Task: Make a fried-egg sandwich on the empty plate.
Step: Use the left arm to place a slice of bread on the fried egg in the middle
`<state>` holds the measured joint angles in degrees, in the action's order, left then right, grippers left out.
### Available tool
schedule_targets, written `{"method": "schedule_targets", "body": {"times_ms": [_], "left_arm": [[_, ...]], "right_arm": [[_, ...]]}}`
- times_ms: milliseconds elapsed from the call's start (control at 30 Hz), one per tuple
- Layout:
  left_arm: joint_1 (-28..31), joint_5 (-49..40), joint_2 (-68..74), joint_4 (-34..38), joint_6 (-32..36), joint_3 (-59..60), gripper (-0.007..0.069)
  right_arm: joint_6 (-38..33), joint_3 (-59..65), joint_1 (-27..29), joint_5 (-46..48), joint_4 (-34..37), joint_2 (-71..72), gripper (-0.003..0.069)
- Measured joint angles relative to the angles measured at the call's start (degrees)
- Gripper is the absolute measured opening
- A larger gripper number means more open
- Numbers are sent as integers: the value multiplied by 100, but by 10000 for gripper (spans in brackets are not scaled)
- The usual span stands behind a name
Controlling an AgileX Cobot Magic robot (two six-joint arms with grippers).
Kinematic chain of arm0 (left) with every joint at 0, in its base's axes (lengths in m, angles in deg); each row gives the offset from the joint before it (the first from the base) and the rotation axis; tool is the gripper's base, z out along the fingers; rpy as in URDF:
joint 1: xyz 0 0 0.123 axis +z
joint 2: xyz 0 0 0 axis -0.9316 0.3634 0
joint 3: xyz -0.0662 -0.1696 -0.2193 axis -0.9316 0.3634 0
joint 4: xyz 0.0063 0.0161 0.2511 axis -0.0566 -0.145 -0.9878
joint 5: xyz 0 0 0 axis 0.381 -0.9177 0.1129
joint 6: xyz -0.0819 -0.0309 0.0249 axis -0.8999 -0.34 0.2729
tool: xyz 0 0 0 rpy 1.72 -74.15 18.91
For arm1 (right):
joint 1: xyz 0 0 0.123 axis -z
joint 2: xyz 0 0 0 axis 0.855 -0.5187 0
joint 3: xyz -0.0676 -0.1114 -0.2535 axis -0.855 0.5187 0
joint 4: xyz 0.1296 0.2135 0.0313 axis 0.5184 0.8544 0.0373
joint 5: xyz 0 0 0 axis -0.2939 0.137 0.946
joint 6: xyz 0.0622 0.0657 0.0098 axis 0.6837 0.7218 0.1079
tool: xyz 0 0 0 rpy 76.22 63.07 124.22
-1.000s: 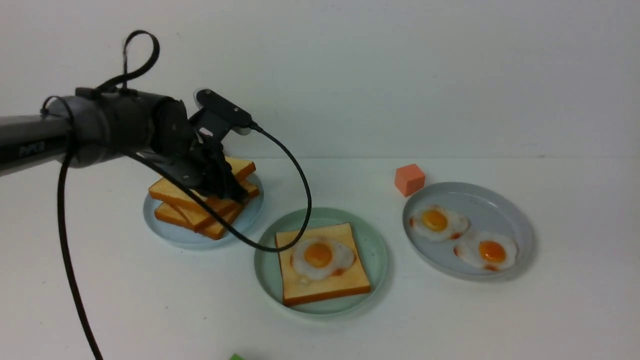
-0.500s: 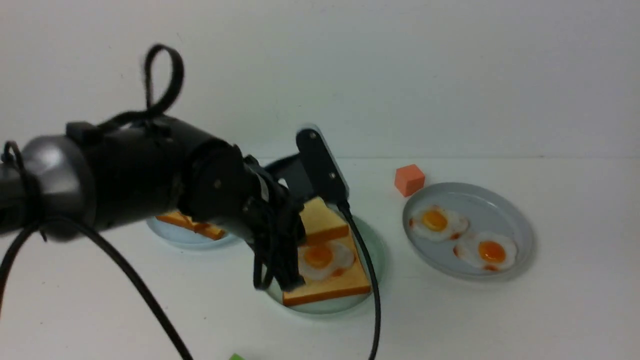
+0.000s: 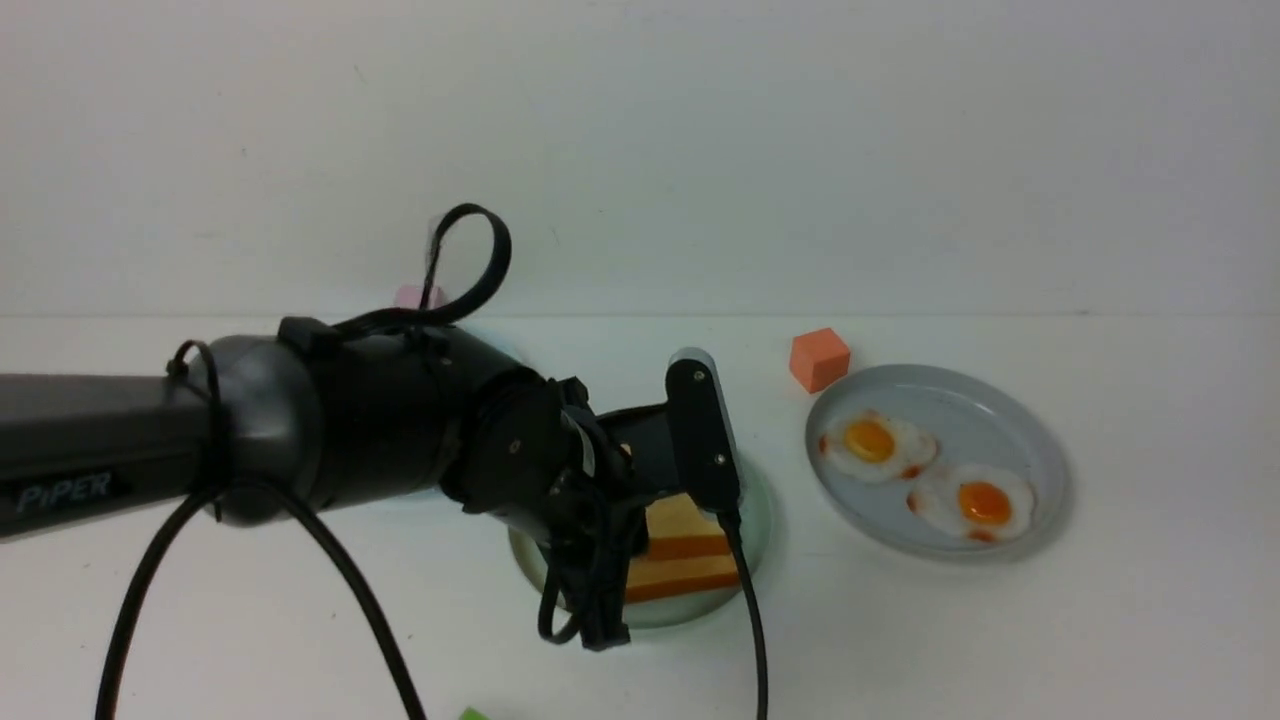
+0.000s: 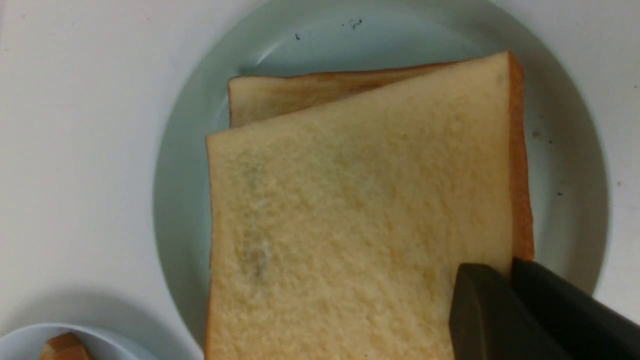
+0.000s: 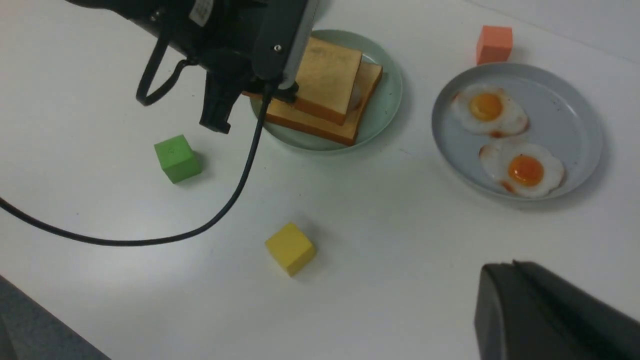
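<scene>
Mint-green plate bears two toast slices; grey plate, two eggs.

Word "PiPER" is read in pale letters on dark link of left arm, low on its side, in front view. Small white label is seen on same arm's wrist housing in right wrist view; print on it is too small to be read. Tiny dark specks are seen on rim of mint-green plate in left wrist view; no letters are made out in them.
</scene>
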<state>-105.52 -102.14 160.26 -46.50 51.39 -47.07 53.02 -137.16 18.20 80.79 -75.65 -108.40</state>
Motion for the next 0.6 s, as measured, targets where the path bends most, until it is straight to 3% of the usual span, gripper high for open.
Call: {"method": "schedule_targets", "body": {"times_ms": [300,600], "left_arm": [[0,312,66,181,80,0,38],[0,361,71,298,731,0,38]], "right_arm": [[0,0,0,0,0,0,38],[0,0,0,0,47,0,47]]}}
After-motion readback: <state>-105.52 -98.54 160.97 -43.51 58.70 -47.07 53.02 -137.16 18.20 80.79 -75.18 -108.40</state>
